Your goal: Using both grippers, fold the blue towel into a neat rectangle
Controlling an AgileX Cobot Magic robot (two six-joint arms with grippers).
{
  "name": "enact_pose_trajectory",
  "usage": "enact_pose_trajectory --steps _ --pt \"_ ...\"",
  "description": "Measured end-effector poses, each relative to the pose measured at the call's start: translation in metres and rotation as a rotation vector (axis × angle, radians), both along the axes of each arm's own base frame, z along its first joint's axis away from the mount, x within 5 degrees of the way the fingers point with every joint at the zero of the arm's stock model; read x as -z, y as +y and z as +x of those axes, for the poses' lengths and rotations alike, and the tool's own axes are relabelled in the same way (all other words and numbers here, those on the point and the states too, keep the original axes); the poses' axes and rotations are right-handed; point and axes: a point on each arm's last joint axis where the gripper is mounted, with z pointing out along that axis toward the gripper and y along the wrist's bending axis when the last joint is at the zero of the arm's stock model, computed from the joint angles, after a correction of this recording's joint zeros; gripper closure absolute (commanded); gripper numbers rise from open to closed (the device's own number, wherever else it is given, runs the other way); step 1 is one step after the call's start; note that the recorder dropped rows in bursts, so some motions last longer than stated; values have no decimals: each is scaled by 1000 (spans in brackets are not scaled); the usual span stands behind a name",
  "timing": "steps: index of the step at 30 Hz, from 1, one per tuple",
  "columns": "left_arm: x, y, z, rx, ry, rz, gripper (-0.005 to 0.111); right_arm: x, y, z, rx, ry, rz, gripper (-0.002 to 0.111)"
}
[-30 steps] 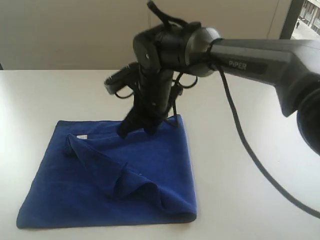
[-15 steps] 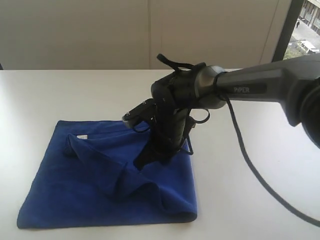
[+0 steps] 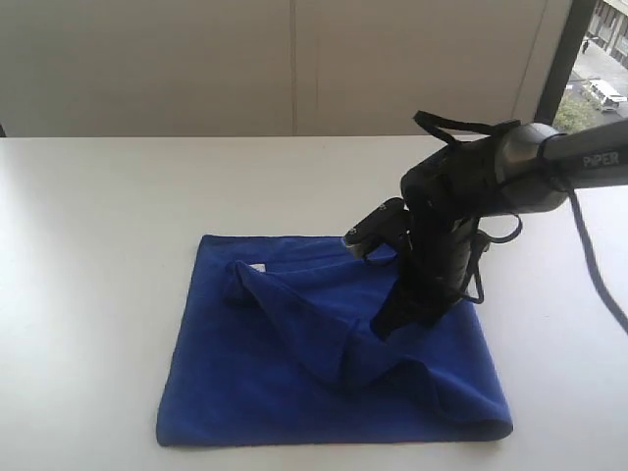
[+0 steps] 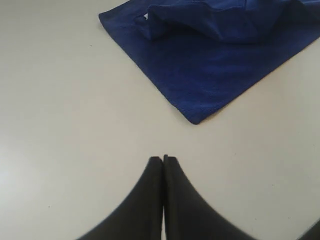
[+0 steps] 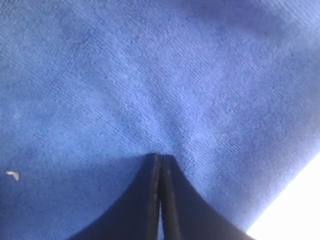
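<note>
Right arm (image 3: 535, 172) reaches in, wrist bent downward.
Right gripper (image 3: 381, 332) points steeply down, jaws pressed together; left gripper (image 4: 163, 159) likewise has its jaws together.

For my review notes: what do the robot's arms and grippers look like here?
The right arm is a dark grey tube with pale PIPER lettering, ending in a bulky black wrist joint with looped black cables; a black cable trails beneath. The left gripper and right gripper both have black fingers tapering to narrow tips.

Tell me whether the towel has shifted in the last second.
Yes: the towel has slid rightward relative to the wall seam, along with the right gripper.
</note>
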Motion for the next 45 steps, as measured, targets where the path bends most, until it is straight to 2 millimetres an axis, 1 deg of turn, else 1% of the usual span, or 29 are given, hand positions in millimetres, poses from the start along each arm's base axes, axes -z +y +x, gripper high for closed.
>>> enact_pose_trajectory --steps 2,6,7,8,9,10,11,13,15,18,22,25,29,33,42,43,45 --pt "0 0 0 0 -2 -1 107 -2 -4 -2 6 -9 1 108" --pt "-1 -1 0 -2 -7 -14 107 -11 -4 -3 16 -67 46 100" --pt "-1 -1 0 -1 1 -27 107 -15 -5 -4 27 -79 62 94" --pt "-1 -4 -1 7 18 -54 107 -25 -5 -4 34 -115 86 89" --pt "-1 -5 0 10 30 -61 107 -36 -4 -5 38 -148 108 80" --pt "0 -8 4 13 68 -55 107 -50 -2 -6 40 -191 151 75" --pt "-1 -10 6 13 83 -49 107 -58 0 -7 32 -207 182 69" --pt "-6 -14 14 21 123 -16 107 -69 5 -11 3 -213 248 60" --pt "-14 -20 24 39 162 24 107 -72 13 -15 -33 -181 336 57" --pt "-25 -31 43 91 225 116 107 -70 23 -18 -63 -133 435 57" --pt "-27 -44 66 143 293 199 107 -55 28 -16 -57 -87 472 57" --pt "-23 -49 75 163 326 233 107 -44 30 -15 -40 -56 483 57" --pt "-19 -51 79 177 346 253 107 -31 31 -14 -28 -21 485 59" --pt "-19 -52 80 182 345 256 107 -27 33 -13 -27 -14 500 70" --pt "-20 -52 81 180 330 250 107 -29 37 -12 -22 -20 555 106" --pt "-20 -52 81 180 329 249 107 -29 38 -12 -21 -20 558 108" --pt "-20 -52 81 180 327 249 107 -29 38 -12 -14 -20 566 108"
